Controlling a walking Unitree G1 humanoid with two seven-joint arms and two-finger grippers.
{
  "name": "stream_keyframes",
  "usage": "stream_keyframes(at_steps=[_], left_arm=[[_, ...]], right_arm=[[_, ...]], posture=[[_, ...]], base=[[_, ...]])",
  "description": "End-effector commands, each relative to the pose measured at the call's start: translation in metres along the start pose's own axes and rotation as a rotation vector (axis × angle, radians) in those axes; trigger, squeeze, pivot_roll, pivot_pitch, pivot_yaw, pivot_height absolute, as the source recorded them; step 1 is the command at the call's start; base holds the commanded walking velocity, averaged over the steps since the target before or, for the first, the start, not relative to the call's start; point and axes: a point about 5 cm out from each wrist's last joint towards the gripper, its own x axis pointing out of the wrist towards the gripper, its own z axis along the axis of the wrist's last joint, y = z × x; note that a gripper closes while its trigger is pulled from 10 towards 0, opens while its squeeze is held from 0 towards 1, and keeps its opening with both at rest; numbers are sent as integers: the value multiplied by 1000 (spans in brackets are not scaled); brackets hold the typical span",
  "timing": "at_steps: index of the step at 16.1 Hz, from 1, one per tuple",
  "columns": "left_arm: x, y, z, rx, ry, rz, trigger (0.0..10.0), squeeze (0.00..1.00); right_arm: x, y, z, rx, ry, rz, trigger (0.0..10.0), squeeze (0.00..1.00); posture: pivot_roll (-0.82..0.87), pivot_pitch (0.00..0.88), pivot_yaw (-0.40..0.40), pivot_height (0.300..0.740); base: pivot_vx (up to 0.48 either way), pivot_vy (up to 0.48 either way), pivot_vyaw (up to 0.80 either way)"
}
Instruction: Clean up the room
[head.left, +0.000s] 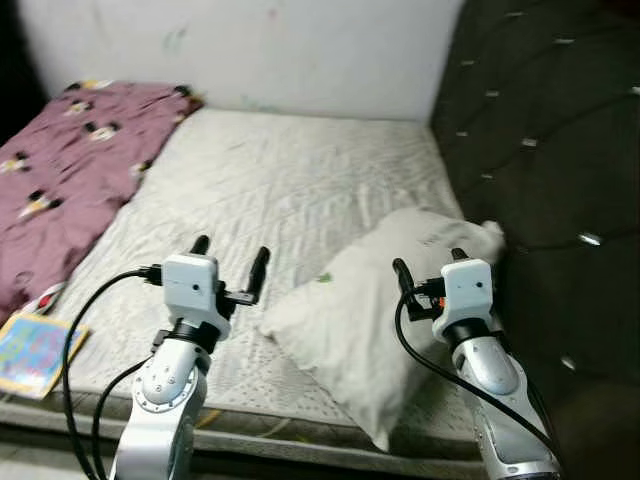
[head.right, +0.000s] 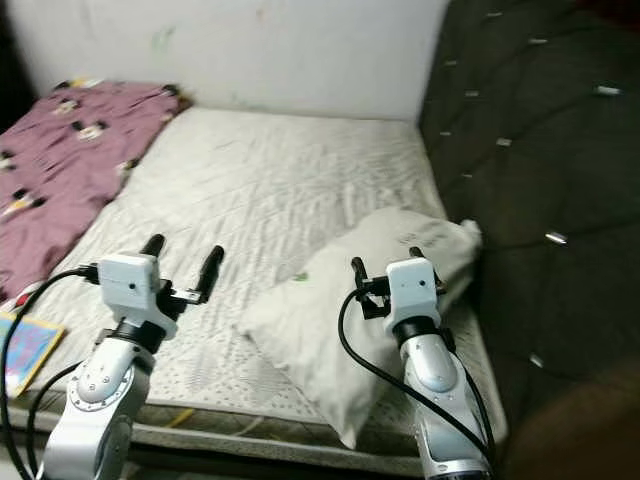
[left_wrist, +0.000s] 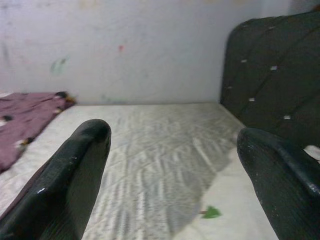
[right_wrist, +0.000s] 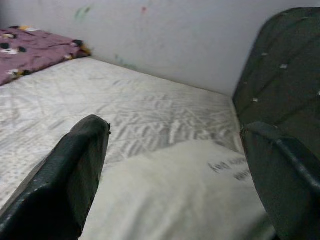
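Now both grippers are hovering unclenched, grasping nothing: the right gripper (head.left: 432, 262) over the rumpled white fabric pillow (head.left: 375, 310), the left gripper (head.left: 229, 254) just beside it.

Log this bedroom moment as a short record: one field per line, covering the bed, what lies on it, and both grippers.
surface: bare quilted mattress
pillow: white pillow, near the dark tufted headboard
blanket: purple patterned blanket, on the robot's left
other: colourful book at the mattress's near left edge
left gripper: open, above the mattress
right gripper: open, over the pillow
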Motion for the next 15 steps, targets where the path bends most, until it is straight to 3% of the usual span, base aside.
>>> stream_keyframes(at_steps=[1,6,11,15], left_arm=[[0,1,1,-1,3,8,10000,0],[-2,0,0,-11,9,15,10000,0],[-6,-3,-2,-12,13,-7,10000,0],[-14,-8,-4,-23,29,-15,10000,0]], right_arm=[[0,-1,1,0,-4,-3,10000,0],[-1,-1,-1,-1,3,-2,10000,0],[-4,0,-5,1,16,2,10000,0],[-10,-2,-8,-3,28,-5,10000,0]], posture=[[-19,0,16,740],[-16,0,14,740],[-16,0,17,740],[-20,0,10,740]], base=[[0,0,0],[0,0,0],[0,0,-729],[0,0,0]])
